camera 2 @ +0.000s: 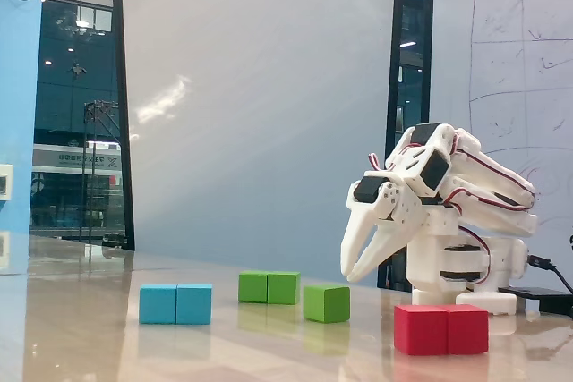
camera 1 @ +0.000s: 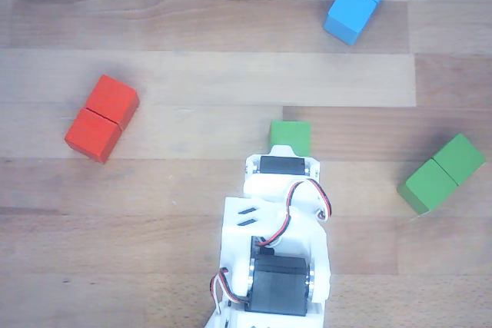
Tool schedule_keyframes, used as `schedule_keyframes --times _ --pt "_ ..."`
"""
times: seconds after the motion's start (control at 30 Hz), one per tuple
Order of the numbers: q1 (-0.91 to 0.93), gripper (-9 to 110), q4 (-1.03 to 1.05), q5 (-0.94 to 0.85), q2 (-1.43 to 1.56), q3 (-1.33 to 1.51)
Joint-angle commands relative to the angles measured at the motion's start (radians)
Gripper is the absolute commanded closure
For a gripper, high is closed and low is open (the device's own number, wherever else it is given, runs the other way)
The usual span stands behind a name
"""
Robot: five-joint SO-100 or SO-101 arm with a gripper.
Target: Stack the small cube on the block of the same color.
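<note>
Centrally in the other view, the small cube (camera 1: 290, 136) lies flat on the wooden counter (camera 1: 192, 74), just beyond the white arm's (camera 1: 277, 251) front end, its sides roughly square to the picture's edges. The block of the same color (camera 1: 441, 173) lies well to the right, near the right edge, with its long axis running diagonally from lower left to upper right and its seam crossing that axis. Open counter separates the two green pieces. A red block (camera 1: 101, 118) lies to the left and a blue block (camera 1: 359, 0) at the far right, near the top edge, both also set diagonally.

In the fixed view, the tool (camera 2: 351, 270) hangs above the counter (camera 2: 107, 328), pointing down and to the left, with its white fingers (camera 2: 358, 237) closed and nothing between them. The cube (camera 2: 326, 303) sits below and left of the tips, apart from them. The long green block (camera 2: 269, 287) lies farther back to the left, the blue block (camera 2: 175, 303) farther left, and the red block (camera 2: 440, 328) nearest the camera at right.
</note>
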Motion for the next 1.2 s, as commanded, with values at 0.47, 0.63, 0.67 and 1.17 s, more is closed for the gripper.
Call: schedule_keyframes --times 0.47,0.63,0.67,1.17 --pt "0.002 101 0.005 -0.006 -0.41 -0.426" --pt "0.002 101 0.005 -0.006 -0.709 -0.597" --pt "0.002 101 0.005 -0.006 -0.767 -0.629" --pt "0.002 101 0.008 -0.006 -1.348 -0.911"
